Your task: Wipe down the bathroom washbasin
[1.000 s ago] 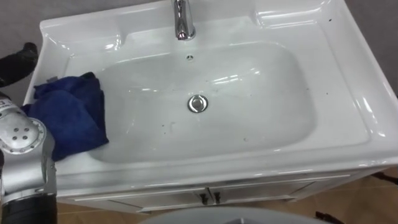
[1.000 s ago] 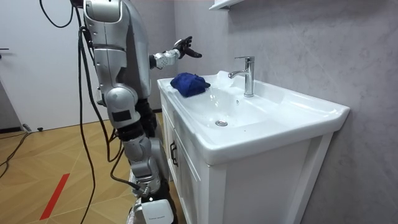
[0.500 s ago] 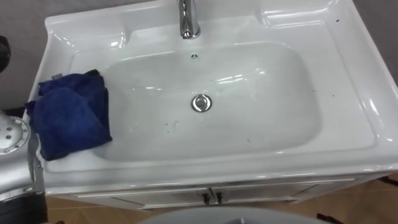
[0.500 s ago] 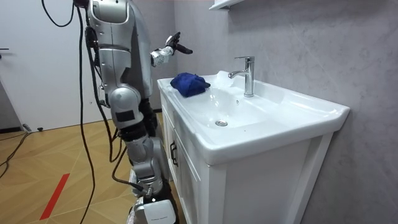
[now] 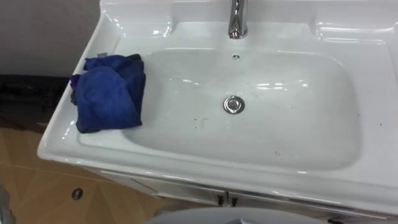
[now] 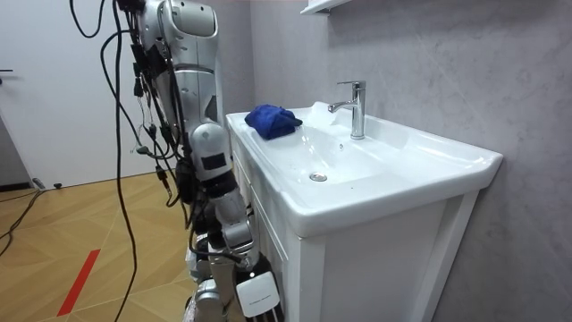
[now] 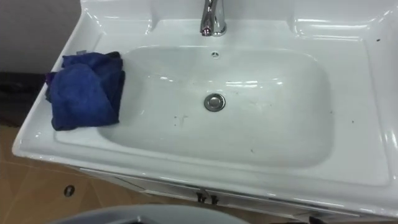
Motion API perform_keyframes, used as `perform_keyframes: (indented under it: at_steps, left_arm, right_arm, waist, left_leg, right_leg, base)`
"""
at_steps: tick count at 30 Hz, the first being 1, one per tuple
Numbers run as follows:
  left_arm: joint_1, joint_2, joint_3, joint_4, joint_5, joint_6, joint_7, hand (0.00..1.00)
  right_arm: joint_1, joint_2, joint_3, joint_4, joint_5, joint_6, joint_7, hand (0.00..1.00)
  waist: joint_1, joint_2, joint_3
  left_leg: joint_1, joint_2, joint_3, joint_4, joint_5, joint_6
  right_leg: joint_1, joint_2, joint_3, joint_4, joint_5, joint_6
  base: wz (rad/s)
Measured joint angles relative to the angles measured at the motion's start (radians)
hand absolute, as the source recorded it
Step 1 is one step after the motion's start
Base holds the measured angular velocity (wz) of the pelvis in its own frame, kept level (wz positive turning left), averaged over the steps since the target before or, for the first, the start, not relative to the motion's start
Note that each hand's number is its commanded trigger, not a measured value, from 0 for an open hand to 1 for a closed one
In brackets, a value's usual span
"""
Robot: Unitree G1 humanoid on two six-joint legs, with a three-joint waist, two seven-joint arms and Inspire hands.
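Observation:
A crumpled blue cloth [image 5: 109,93] lies on the left rim of the white basin [image 5: 298,152], partly hanging over the bowl's left slope. No hand touches it. The bowl is bare, with a chrome drain [image 5: 234,104] in its middle and small dark specks on its floor. In the room view the cloth [image 6: 273,121] sits at the far end of the basin [image 6: 393,170]. I stand close against the cabinet front, and my right hand [image 6: 223,288] hangs low beside it.
A chrome tap [image 5: 236,18] stands at the back centre of the basin. The white cabinet [image 6: 357,268] carries the basin against a grey wall. Wooden floor [image 5: 31,193] lies to the left, with dark cables [image 6: 125,206] hanging beside me.
My left arm and hand, raised near the cloth before, have dropped from sight. My body has turned and shifted nearer the cabinet, so the eye view has swung left. The cloth has not moved.

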Motion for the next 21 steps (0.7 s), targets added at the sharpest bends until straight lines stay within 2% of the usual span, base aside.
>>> perform_keyframes:
  at_steps: [4, 5, 8, 9, 13, 17, 18, 21]
  left_arm:
    - [0.05, 0.0, -0.004, 0.159, -0.133, 0.007, -0.009, 0.0]
    - [0.053, -0.001, -0.006, 0.175, -0.143, 0.008, -0.013, 0.0]
    - [0.07, -0.007, -0.029, 0.334, -0.15, 0.007, -0.026, 0.0]
    - [0.079, -0.013, -0.052, 0.38, -0.173, 0.009, -0.03, 0.0]
    - [0.088, -0.055, -0.112, 0.534, -0.179, 0.01, -0.074, 0.0]
    - [0.11, -0.083, -0.172, 0.597, -0.173, 0.022, -0.098, 0.0]
    - [0.112, -0.095, -0.181, 0.608, -0.155, 0.026, -0.112, 0.0]
    - [0.111, -0.11, -0.213, 0.628, -0.136, 0.057, -0.149, 0.0]
  right_arm:
    - [-0.001, -0.006, 0.001, 0.006, 0.002, 0.009, 0.013, 0.0]
    - [-0.001, -0.006, 0.001, 0.009, 0.002, 0.009, 0.017, 0.0]
    - [0.0, -0.008, 0.002, 0.012, 0.004, 0.022, 0.027, 0.0]
    - [-0.001, -0.008, 0.007, 0.009, 0.003, 0.024, 0.034, 0.0]
    - [-0.004, -0.009, 0.007, 0.012, 0.01, 0.023, 0.061, 0.0]
    - [-0.013, -0.006, 0.018, 0.049, 0.017, 0.023, 0.096, 0.0]
    - [-0.013, -0.004, 0.018, 0.052, 0.018, 0.023, 0.103, 0.0]
    - [-0.019, 0.003, 0.018, 0.056, 0.018, 0.025, 0.108, 0.0]
  waist:
    - [-0.006, -0.006, 0.0026]
    - [-0.006, -0.016, 0.0018]
    - [-0.008, -0.02, 0.0001]
    - [-0.011, -0.018, -0.0018]
    - [-0.021, -0.022, 0.0014]
    - [-0.045, -0.033, 0.0019]
    - [-0.05, -0.039, 0.0023]
    - [-0.073, -0.055, 0.004]
  left_leg:
    - [-0.007, -0.004, -0.013, 0.0, 0.0, 0.006]
    - [-0.007, -0.004, -0.013, 0.0, 0.0, 0.007]
    - [-0.005, -0.004, -0.013, 0.0, 0.001, 0.008]
    - [-0.005, -0.004, -0.013, 0.001, 0.0, 0.009]
    - [-0.001, -0.004, -0.014, 0.003, -0.001, 0.011]
    - [0.009, -0.008, -0.016, 0.001, 0.0, 0.012]
    - [0.008, -0.011, -0.015, 0.0, 0.004, 0.019]
    - [0.008, -0.013, -0.013, -0.001, 0.006, 0.023]
  right_leg:
    - [0.0, -0.003, -0.011, 0.0, -0.001, 0.002]
    - [-0.001, -0.004, -0.013, 0.001, -0.001, 0.002]
    - [0.005, -0.004, -0.013, 0.0, -0.002, 0.003]
    - [0.007, -0.004, -0.013, 0.0, -0.002, 0.003]
    - [0.008, -0.01, -0.012, 0.001, -0.002, 0.003]
    - [0.021, -0.017, -0.02, 0.002, -0.014, 0.01]
    - [0.021, -0.019, -0.025, 0.003, -0.015, 0.011]
    - [0.024, -0.021, -0.03, 0.003, -0.016, 0.012]
  base:
    - [0.09]
    - [0.13]
    - [0.04]
    - [0.0]
    - [0.01]
    - [0.1]
    - [0.15]
    - [0.07]
